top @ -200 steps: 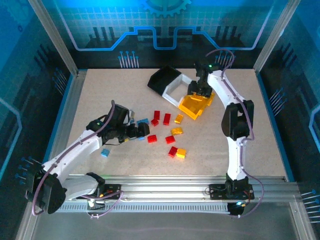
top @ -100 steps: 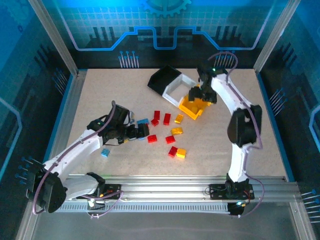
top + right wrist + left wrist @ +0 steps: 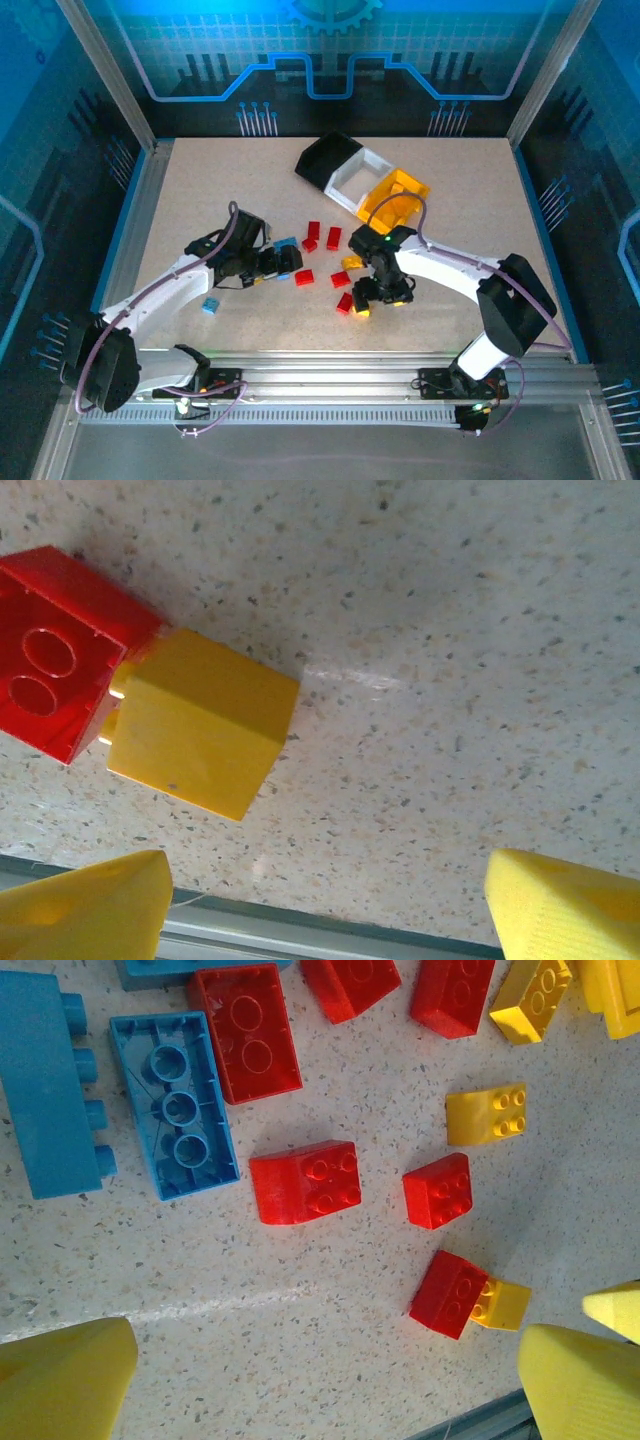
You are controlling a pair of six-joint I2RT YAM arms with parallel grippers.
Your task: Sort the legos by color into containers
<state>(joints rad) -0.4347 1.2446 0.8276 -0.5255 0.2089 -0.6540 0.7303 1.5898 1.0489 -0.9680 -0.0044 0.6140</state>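
The right claw (image 3: 330, 905) hangs released and empty low over the worktop (image 3: 480, 630), close to its near edge, where the rail (image 3: 320, 938) shows between the fingertips. Just ahead of the spread jaws lies a yellow brick (image 3: 200, 735), touching a red brick (image 3: 60, 650) along one side. That contact looks like the main hazard. If the claw closes on the yellow one a little off-centre, it could catch or drag the red neighbour, and a red piece might ride along into the wrong bin. A glancing pinch could also flick the yellow brick toward the rail.

Toward the near-left corner, a lone blue brick (image 3: 210, 306) lies apart from the rest.

Farther in, the left claw (image 3: 320, 1385) is also spread and holds nothing, poised over the crowded middle of the worktop. A second red brick (image 3: 305, 1182) sits nearest its centre line, with blue bricks (image 3: 175, 1105) off to one side and more red ones close by. Coming down here risks nudging a neighbour out of place. The two claws are near each other, so arms reaching into the same cluster could collide.

At the far middle the containers (image 3: 345, 192) stand joined in a slanted row: black bin (image 3: 328, 160), white, then yellow bin (image 3: 395, 200). What they hold is hard to tell.
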